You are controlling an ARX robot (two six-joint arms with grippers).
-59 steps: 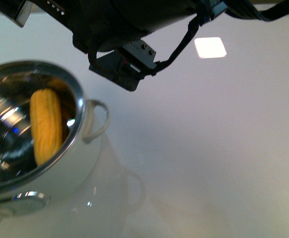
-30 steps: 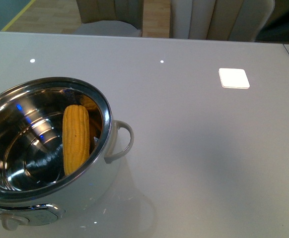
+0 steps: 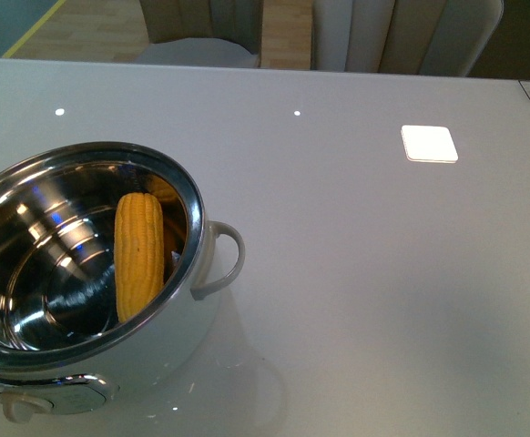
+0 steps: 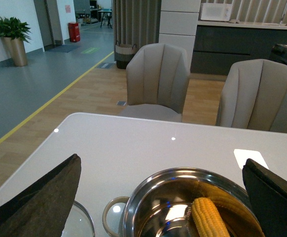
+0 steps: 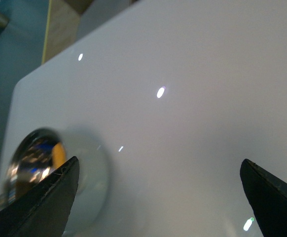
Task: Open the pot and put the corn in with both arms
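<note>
Behind table (image 3: 356,273), 2 chairs (image 4: 158,81), unobstructed.

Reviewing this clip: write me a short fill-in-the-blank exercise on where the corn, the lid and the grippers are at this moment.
1. The corn lies inside the ____.
2. The pot has no ____ on top; its steel interior is exposed.
3. In both wrist views, nothing sits between the gripper fingers, so both grippers are ____.
4. The front view shows ____ of the two arms.

Missing words: pot; lid; open; neither
</note>
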